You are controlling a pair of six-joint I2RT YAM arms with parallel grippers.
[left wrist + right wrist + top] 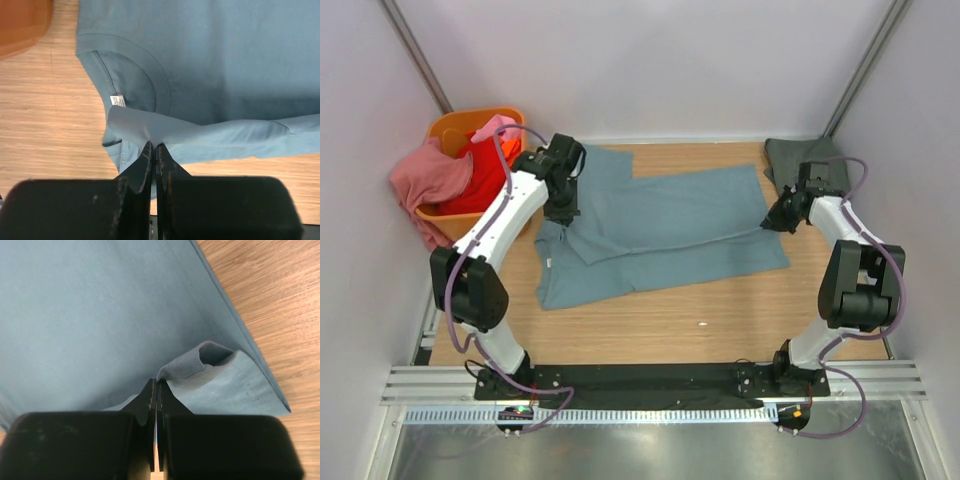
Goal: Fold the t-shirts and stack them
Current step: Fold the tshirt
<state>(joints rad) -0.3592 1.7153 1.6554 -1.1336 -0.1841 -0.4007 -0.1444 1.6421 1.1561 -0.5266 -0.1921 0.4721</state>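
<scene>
tabletop [650,330]: wood, carrying one shirt laid out for folding.

blue shirt [660,235]: lies across the middle, collar toward the left edge, hem toward the right edge. its near long side appears doubled over the body, so a lengthwise fold is judged to be under way.

basket [460,120]: far left corner. it holds a red shirt [485,180], and a pink shirt [425,180] hangs over its rim. both are judged unfolded stock awaiting their turn.

dark shirt [790,160]: far right corner, apart from the work. cannot tell whether it is folded.

left gripper [154,147]: jaws closed on a pinch of blue cloth just beside the collar.

right gripper [156,385]: jaws closed on a raised pinch at the hem corner.

finding: each end is gripped, probably so that the edge between them moves as one straight line.

label [117,100]: white, inside the neck, clear of the lifted fold.
</scene>
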